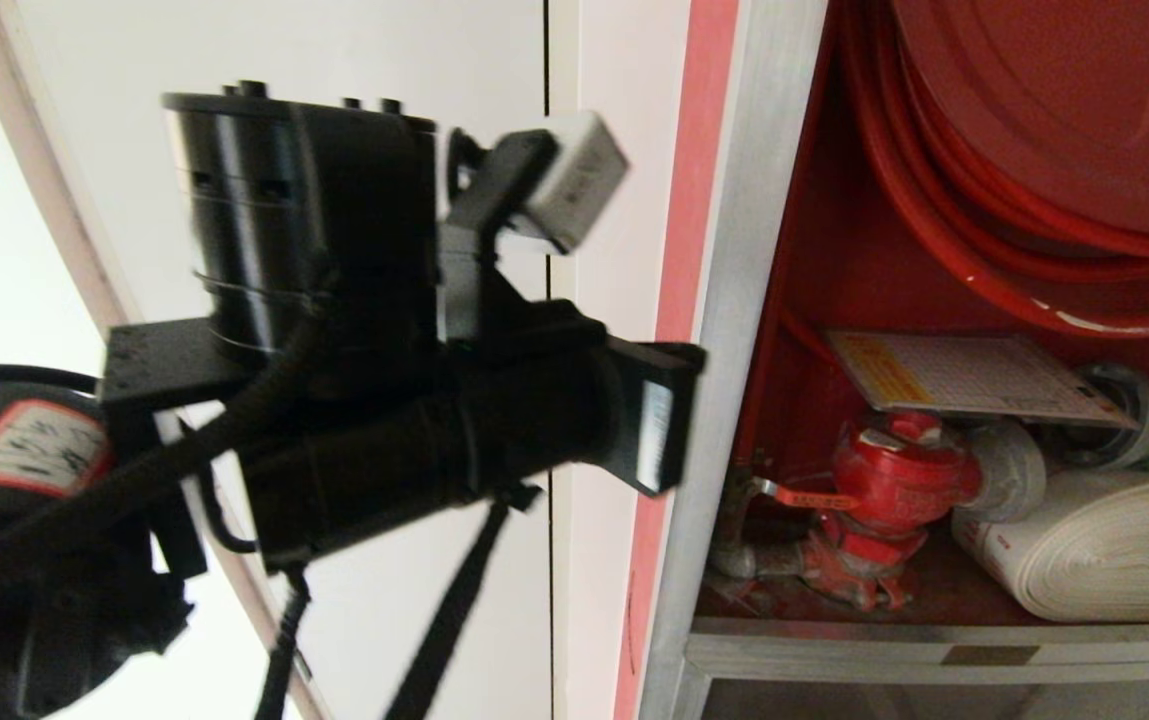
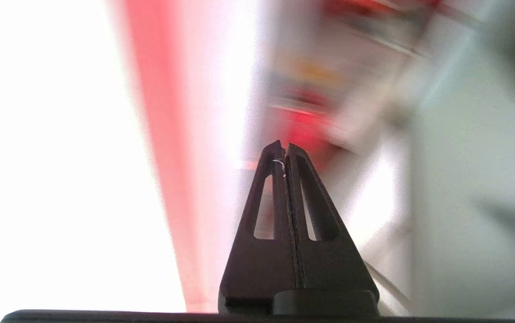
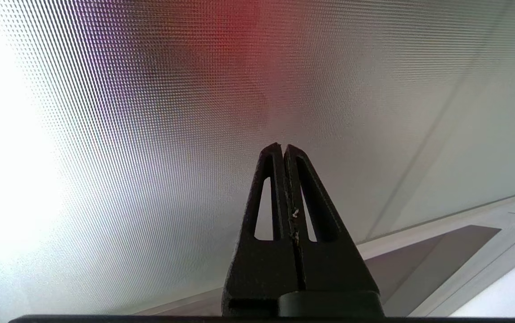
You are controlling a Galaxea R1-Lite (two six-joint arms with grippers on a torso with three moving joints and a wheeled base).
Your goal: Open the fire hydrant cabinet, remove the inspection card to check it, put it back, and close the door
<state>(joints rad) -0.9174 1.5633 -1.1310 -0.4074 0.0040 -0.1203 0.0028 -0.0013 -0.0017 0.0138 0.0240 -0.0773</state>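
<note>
Nearest you, the left gripper (image 2: 284,150) has its fingers clenched on nothing; in the head view the arm fills the left half, its tip just beside the silver frame of the fire hydrant cabinet (image 1: 734,300). The left wrist view is smeared, so judge clearance from the head view only. The right gripper (image 3: 283,150) is likewise clenched and empty, in front of a finely dotted pale surface.

Risk: with the fingers pressed together, you cannot take the inspection card (image 1: 974,378) until they part. A reach inward could knock the tip against the frame, or push the card off its perch.

The cabinet stands open; the door itself is not visible. Inside, the card lies tilted on top of the red valve (image 1: 894,480), touching it, with the rolled white hose (image 1: 1104,545) beside and the red hose reel (image 1: 1034,150) above.

Writing: the card shows a yellow band and a grid, illegible here. A red-edged label on the arm base (image 1: 24,450) is also unreadable.
</note>
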